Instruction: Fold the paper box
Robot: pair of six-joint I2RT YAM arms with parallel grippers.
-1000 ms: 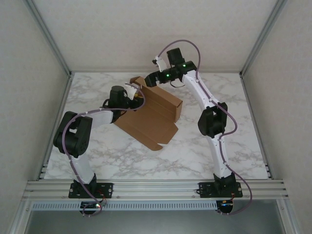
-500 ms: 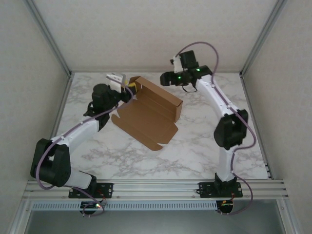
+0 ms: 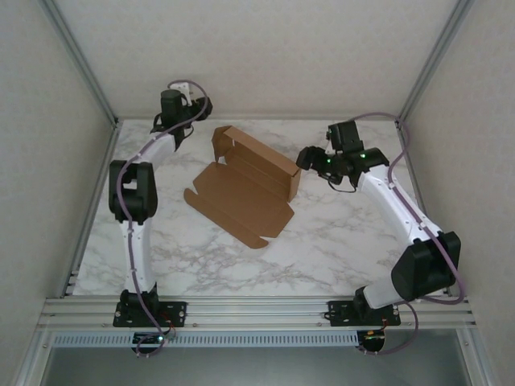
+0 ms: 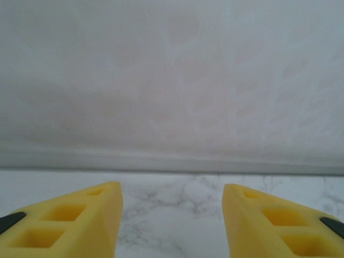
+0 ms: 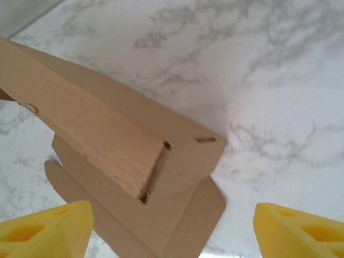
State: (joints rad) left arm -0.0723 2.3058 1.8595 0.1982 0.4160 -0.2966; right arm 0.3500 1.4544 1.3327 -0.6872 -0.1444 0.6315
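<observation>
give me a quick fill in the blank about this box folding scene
The paper box rests on the ____, held by neither gripper.
The left gripper faces the back wall, jaws ____.
In the top view the right gripper is on the box's ____ side.
Missing words: table; open; right

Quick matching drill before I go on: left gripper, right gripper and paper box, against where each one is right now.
1. left gripper
2. right gripper
3. paper box

A. middle of the table, far side raised, near flap flat
B. open, facing the back wall
C. open, just off the box's right end

Pairs: 1-B, 2-C, 3-A
</observation>
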